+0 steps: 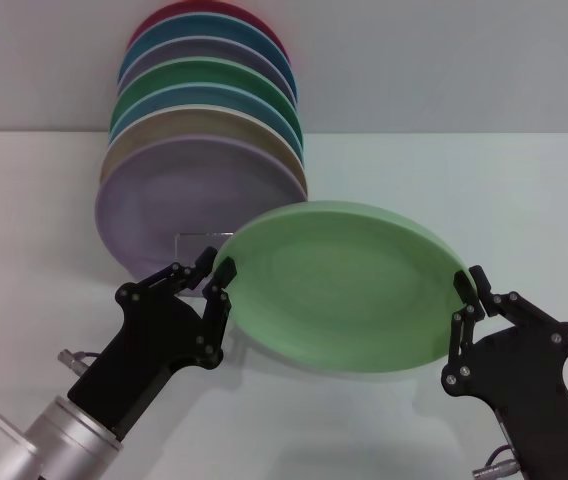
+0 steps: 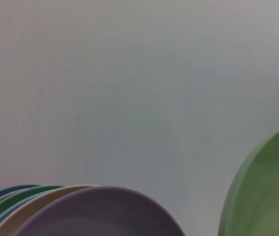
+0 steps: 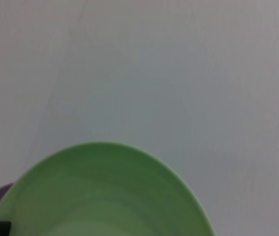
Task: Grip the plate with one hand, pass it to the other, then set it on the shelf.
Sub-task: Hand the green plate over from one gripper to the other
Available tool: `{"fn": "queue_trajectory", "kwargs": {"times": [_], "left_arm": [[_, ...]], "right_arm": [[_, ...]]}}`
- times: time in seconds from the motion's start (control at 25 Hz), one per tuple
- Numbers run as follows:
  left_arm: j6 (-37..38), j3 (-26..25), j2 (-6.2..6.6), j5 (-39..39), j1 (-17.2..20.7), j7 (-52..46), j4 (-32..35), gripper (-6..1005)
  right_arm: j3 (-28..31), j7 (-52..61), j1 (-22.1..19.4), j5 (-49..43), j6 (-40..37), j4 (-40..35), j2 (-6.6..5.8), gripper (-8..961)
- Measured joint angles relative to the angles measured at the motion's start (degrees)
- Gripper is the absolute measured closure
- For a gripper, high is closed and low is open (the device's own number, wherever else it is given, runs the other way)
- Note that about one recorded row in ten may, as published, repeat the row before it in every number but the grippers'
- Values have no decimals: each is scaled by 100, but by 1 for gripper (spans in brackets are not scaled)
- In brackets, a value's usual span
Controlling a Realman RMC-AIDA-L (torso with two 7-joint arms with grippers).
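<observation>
The light mint-green plate (image 1: pixel 339 300) hangs tilted in the air above the white table, in front of the rack. My left gripper (image 1: pixel 216 268) clamps its left rim, one finger in front of the rim and one behind. On the opposite side my right gripper (image 1: pixel 469 283) pinches the right rim. The shelf (image 1: pixel 192 236) shows only as a thin clear frame just behind the plate's left edge, below the stacked plates. In the left wrist view the plate (image 2: pixel 267 196) fills one corner; in the right wrist view the plate (image 3: pixel 100 196) covers the lower part.
Several plates stand leaning in a row on the rack at the back left, with a lilac plate (image 1: pixel 184 200) at the front and an emerald-green plate (image 1: pixel 204 75) farther back. The same lilac plate (image 2: pixel 100 216) shows in the left wrist view. White table (image 1: pixel 444 180) lies to the right.
</observation>
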Motion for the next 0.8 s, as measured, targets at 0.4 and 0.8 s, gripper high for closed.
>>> {"fn": "queue_trajectory", "kwargs": {"times": [0.4,0.8], "left_arm": [[-23,1,-4,1,-4,0,-2,904],[-20,1,1,-29,44,194,-39,948]], "right_arm": [[-1,0,3,0,11,0,2,931],[-8,-41,2,-29,16,-9,2,930]]}}
